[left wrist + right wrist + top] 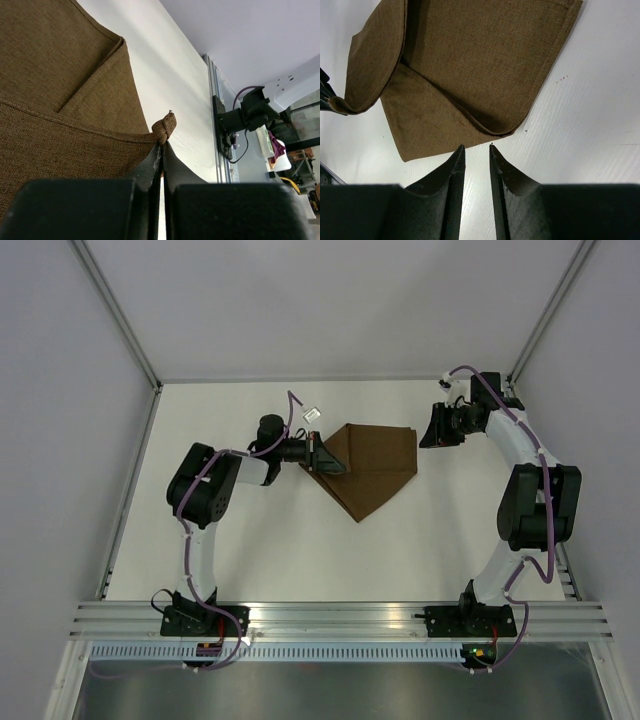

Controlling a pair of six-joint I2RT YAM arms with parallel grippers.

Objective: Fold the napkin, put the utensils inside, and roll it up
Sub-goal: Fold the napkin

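The dark brown napkin (368, 465) lies partly folded on the white table, a point toward the near side. My left gripper (328, 459) is shut on a corner of the napkin (164, 126) at its left side and holds that corner lifted. The cloth fills the left part of the left wrist view (60, 85). My right gripper (432, 428) is open and empty, just right of the napkin's far right corner, its fingertips (459, 150) close to the folded edge (490, 127) without touching. The knife is out of view.
A small white cable connector sits on the arm behind the left gripper. Grey walls and metal posts enclose the table on three sides. The aluminium rail (340, 620) with both arm bases runs along the near edge.
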